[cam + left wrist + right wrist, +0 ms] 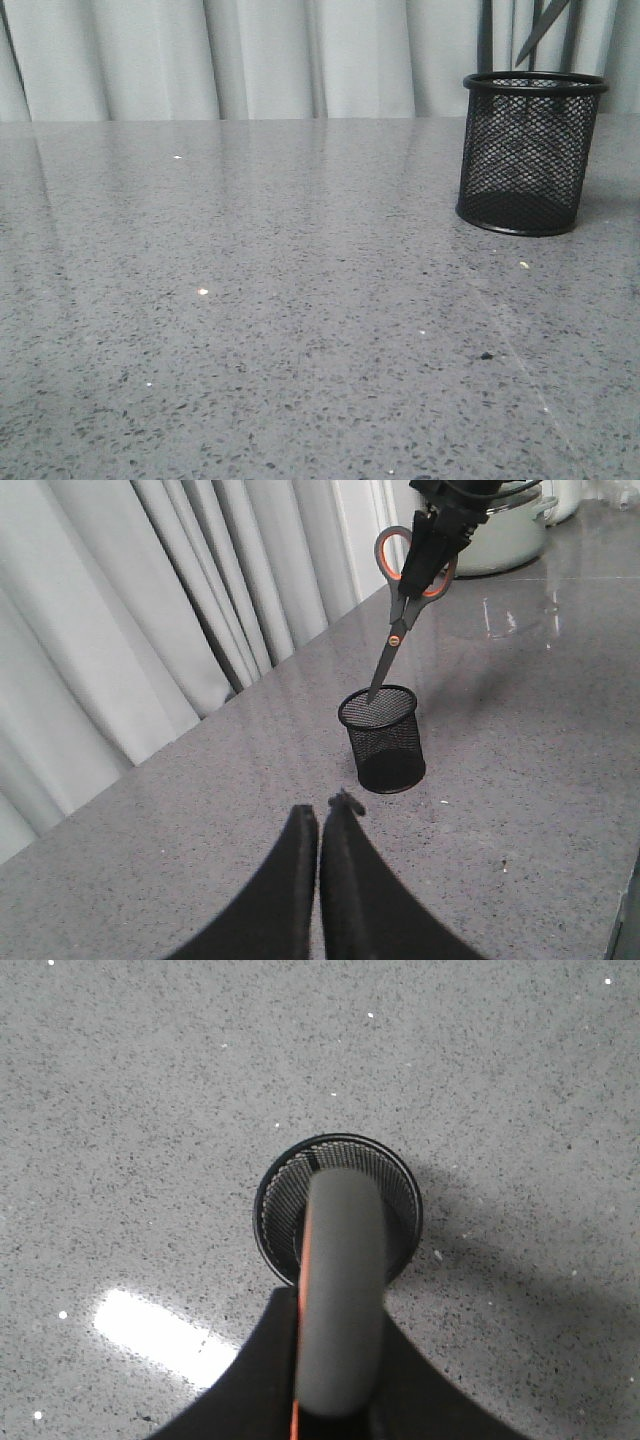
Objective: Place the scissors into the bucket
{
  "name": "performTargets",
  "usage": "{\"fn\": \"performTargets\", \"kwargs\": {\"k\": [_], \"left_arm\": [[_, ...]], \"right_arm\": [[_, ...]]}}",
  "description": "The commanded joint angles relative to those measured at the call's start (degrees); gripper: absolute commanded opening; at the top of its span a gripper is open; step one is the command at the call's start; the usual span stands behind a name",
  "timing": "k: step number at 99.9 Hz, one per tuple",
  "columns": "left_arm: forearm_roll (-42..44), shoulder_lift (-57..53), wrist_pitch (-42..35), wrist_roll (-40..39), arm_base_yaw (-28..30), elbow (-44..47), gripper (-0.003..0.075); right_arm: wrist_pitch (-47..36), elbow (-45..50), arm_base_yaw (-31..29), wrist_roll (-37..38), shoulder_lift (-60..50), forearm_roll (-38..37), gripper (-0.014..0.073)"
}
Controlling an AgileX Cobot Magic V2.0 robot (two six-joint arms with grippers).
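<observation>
Scissors [405,600], grey-handled with orange-lined loops and dark blades, hang point-down from my right gripper [432,542], clamped on the handles, tips just above the black mesh bucket [383,738]. My left gripper [320,825] rests pressed closed, empty.

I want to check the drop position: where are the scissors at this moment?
In the left wrist view the scissors hang from the right claw, blades pointing down, tip just above the rim of the bucket, near the curtain.
</observation>
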Motion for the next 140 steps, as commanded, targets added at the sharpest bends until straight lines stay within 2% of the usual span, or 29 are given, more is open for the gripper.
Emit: {"fn": "performTargets", "kwargs": {"k": [1, 37, 46, 55, 78, 85, 89, 109, 116, 131, 140], "left_arm": [[-1.63, 0.45, -6.64, -0.94, -0.3, -0.09, -0.002], [-3.18, 0.45, -9.18, -0.94, -0.3, 0.45, -0.002], [-4.1, 0.45, -9.18, -0.94, -0.3, 0.45, -0.002], [-5.1, 0.45, -9.18, -0.94, -0.3, 0.45, -0.002], [-5.65, 0.45, -9.18, -0.94, -0.3, 0.45, -0.002], [-5.65, 0.45, -9.18, -0.94, -0.3, 0.45, -0.002], [-5.65, 0.45, -9.18, -0.94, -0.3, 0.45, -0.002], [-5.05, 0.45, -12.5, -1.05, -0.3, 0.68, -0.002], [-3.71, 0.45, -17.73, -1.28, -0.3, 1.76, -0.002], [-2.37, 0.45, -27.62, -1.28, -0.3, 5.85, -0.002], [-2.37, 0.45, -30.98, -1.28, -0.3, 8.61, -0.002]], "right_arm": [[1.81, -1.17, -0.22, 0.23, 0.28, 0.09, -0.0055], [-2.52, -1.17, -0.14, 0.23, 10.05, 2.3, -0.0055], [-2.52, -1.17, -0.1, 0.23, 11.17, 2.4, -0.0031], [-2.67, -1.17, -0.1, 0.23, 11.67, 2.52, 0.0059], [-5.45, -1.94, -0.1, 0.23, 11.67, 2.62, 0.0466], [-6.05, -3.16, -0.1, 0.23, 11.67, 2.62, 0.053], [-6.14, -4.1, -0.1, 0.23, 11.67, 2.62, 0.0537], [-4.32, -12.93, -0.1, 0.23, 11.18, 2.94, 0.0503], [-4.32, -14.68, -0.1, 0.23, 9.83, 3.64, 0.0374], [-2.9, -14.98, -0.1, 0.23, 4.75, 2.15, -0.0062], [-2.26, -13.33, -0.1, 0.13, 0.67, 0.51, -0.0048]]}}
